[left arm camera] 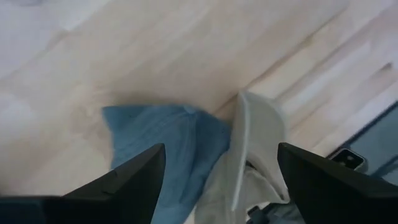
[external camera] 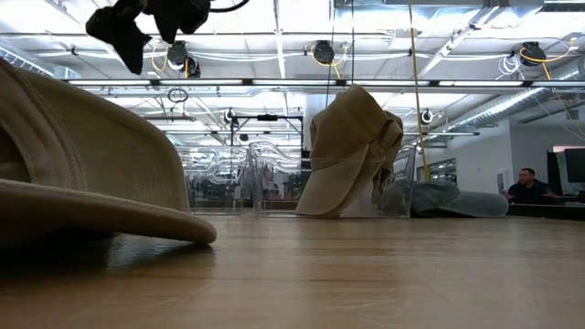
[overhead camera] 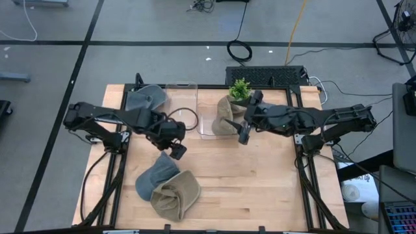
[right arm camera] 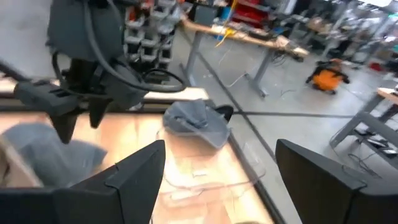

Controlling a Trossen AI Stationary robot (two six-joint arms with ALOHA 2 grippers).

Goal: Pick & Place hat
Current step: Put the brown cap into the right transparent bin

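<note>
Near the table's front left, a blue hat (overhead camera: 156,177) lies against a tan hat (overhead camera: 177,195); both rest on the wood. My left gripper (overhead camera: 174,151) hangs open just above and beyond them, pointing steeply down. Its wrist view looks down on the blue hat (left arm camera: 168,149) and the tan hat (left arm camera: 255,155) between the spread fingers. A second tan hat (overhead camera: 224,118) stands inside a clear box (overhead camera: 188,110). A grey-blue hat (overhead camera: 144,99) lies at the far left. My right gripper (overhead camera: 244,133) waits open, held high and about level, beside the second tan hat.
A small green plant (overhead camera: 240,90) stands at the far edge behind the second tan hat. Bare wood stretches across the table's middle and right (overhead camera: 273,182). Beyond the table, a person (external camera: 526,187) sits in the room.
</note>
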